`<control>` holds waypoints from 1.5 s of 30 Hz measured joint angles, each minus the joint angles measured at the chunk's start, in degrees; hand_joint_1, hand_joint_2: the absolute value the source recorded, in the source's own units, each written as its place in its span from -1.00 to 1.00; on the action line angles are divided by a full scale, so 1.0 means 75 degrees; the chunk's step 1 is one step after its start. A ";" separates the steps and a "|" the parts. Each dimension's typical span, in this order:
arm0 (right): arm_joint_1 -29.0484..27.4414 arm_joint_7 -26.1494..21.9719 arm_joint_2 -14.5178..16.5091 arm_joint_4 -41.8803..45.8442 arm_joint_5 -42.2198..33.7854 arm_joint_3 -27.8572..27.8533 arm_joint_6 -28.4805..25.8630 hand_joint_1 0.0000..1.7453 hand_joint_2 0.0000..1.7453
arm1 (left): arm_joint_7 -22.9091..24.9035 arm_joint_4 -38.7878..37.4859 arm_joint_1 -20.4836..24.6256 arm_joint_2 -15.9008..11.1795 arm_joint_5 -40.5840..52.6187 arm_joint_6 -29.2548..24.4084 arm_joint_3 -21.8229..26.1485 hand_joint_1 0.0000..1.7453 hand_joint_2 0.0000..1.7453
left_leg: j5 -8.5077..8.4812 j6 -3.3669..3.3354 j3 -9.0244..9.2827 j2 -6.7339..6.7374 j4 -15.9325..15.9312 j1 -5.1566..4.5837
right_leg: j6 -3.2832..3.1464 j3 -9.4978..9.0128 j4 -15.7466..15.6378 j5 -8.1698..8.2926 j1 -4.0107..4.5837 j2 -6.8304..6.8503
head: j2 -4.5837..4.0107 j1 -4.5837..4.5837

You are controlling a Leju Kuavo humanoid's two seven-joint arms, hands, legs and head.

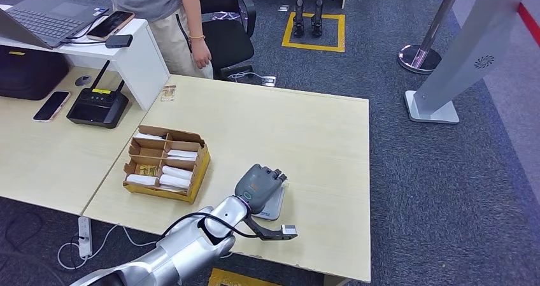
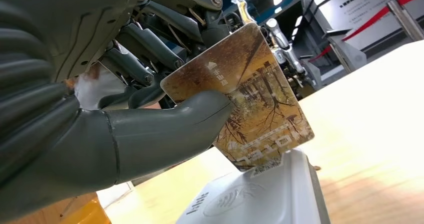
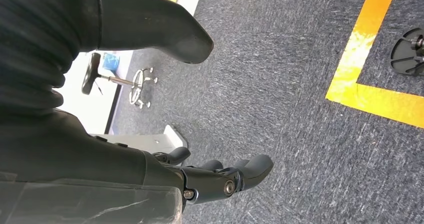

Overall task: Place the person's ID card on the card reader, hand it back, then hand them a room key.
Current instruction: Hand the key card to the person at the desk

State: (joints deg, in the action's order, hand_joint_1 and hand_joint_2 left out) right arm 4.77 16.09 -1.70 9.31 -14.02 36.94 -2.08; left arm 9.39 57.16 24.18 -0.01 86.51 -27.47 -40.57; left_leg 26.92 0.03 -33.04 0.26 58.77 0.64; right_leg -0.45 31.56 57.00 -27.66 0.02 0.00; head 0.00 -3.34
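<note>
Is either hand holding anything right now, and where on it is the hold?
The left hand pinches the brown printed card near one long edge, thumb on its face, over the white card reader. The right hand holds nothing.

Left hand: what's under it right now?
The left hand holds the card just above the white card reader on the table. Whether the card's edge touches the reader is unclear.

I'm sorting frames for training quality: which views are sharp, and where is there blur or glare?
Head view: evenly lit, sharp. Left wrist view: brown printed card in the left hand is sharp; the pale wooden table beyond blurs, ceiling lights glare. Right wrist view: grey carpet crisp.
</note>
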 joint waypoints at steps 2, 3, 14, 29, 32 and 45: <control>-0.0004 0.0000 0.0000 0.0000 -0.0004 0.0000 -0.0001 -1.00 1.00 | 0.0000 0.0009 0.0002 -0.0002 -0.0055 -0.0007 0.0001 1.00 1.00 | 0.0000 0.0000 0.0000 0.0000 0.0000 0.0000 | 0.0000 0.0000 0.0000 0.0000 0.0000 0.0000 | 0.0000 -0.0001; -0.0005 0.0000 0.0000 0.0000 -0.0007 0.0000 -0.0004 -1.00 1.00 | -0.0013 0.0021 0.0006 -0.0004 -0.0099 0.0004 0.0001 1.00 1.00 | 0.0000 0.0000 0.0000 0.0000 0.0000 0.0000 | 0.0000 0.0000 0.0000 0.0000 0.0000 0.0000 | 0.0000 -0.0001; -0.0007 -0.0012 0.0000 0.0000 0.0063 0.0008 0.0004 -1.00 1.00 | 0.0620 0.0408 0.0254 -0.0322 0.0356 -0.0550 0.0035 1.00 1.00 | -0.0002 -0.0001 -0.0001 0.0000 0.0000 0.0001 | -0.0001 0.0001 0.0003 0.0000 0.0001 0.0000 | 0.0000 0.0000; 0.0042 0.0126 0.0000 0.0000 0.0315 0.0257 0.0053 -1.00 1.00 | 0.0943 0.1035 0.1191 -0.1584 0.0417 -0.1216 0.1119 1.00 1.00 | -0.0015 -0.0004 -0.0002 0.0000 -0.0003 0.0002 | -0.0003 0.0002 0.0008 0.0002 0.0002 0.0001 | 0.0000 0.0001; 0.0069 0.0138 0.0000 0.0000 0.0340 0.0312 0.0066 -1.00 1.00 | 0.0948 0.0948 0.1465 -0.1813 0.0417 -0.1213 0.1155 1.00 1.00 | -0.0015 -0.0004 -0.0002 0.0000 -0.0003 0.0001 | -0.0005 0.0002 0.0008 0.0004 0.0002 0.0001 | 0.0000 0.0000; 0.0147 0.0131 0.0047 0.0003 0.0342 0.0364 0.0106 -1.00 1.00 | 0.0702 0.0367 0.2015 -0.2023 0.0418 -0.1233 0.1232 1.00 1.00 | -0.0015 -0.0003 -0.0002 -0.0001 -0.0003 0.0001 | -0.0007 0.0004 0.0007 0.0005 0.0001 0.0001 | 0.0000 0.0001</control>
State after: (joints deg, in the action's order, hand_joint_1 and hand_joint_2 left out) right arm 5.87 17.07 -1.35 9.33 -11.45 39.67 -1.28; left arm 14.65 59.91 39.29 -15.18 89.65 -36.72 -31.33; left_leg 26.81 0.01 -33.06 0.26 58.75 0.64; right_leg -0.50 31.60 57.05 -27.62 0.03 0.01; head 0.00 -3.33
